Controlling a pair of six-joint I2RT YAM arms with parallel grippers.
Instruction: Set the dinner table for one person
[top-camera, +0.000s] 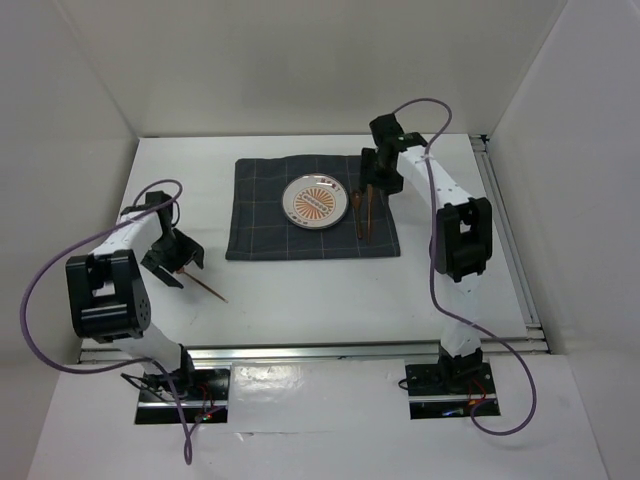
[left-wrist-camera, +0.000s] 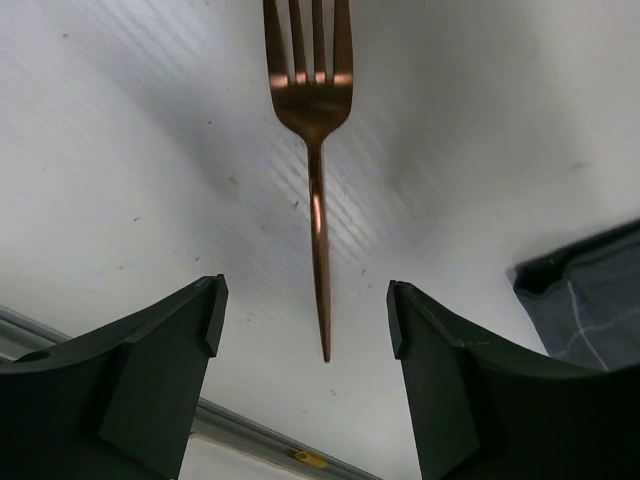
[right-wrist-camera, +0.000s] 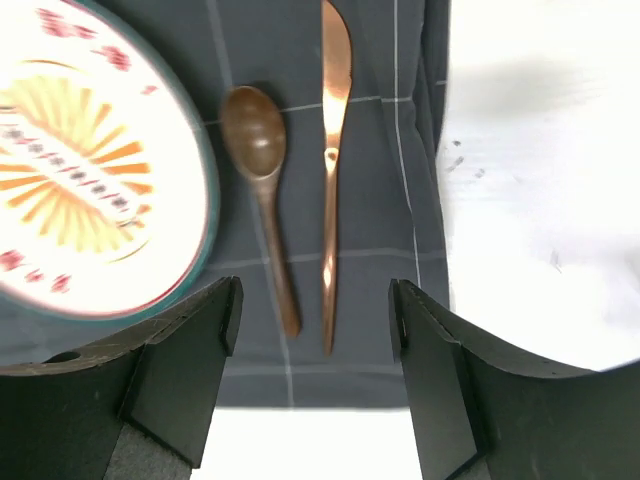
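Observation:
A copper fork (top-camera: 207, 285) lies on the white dinner table (top-camera: 300, 300) at the left, off the mat; it also shows in the left wrist view (left-wrist-camera: 315, 150). My left gripper (top-camera: 175, 262) (left-wrist-camera: 305, 320) is open, its jaws either side of the fork's neck, above it. A plate (top-camera: 314, 203) (right-wrist-camera: 80, 170) with an orange sunburst sits on the dark checked mat (top-camera: 310, 208). A spoon (right-wrist-camera: 262, 190) and a copper knife (right-wrist-camera: 333, 150) lie side by side on the mat right of the plate. My right gripper (top-camera: 374, 188) (right-wrist-camera: 315, 330) is open and empty above their far ends.
The mat (right-wrist-camera: 400, 330) covers the table's far middle; one corner of it shows in the left wrist view (left-wrist-camera: 590, 290). Silver rails (top-camera: 320, 352) run along the near edge and the right edge. White walls enclose the table on three sides.

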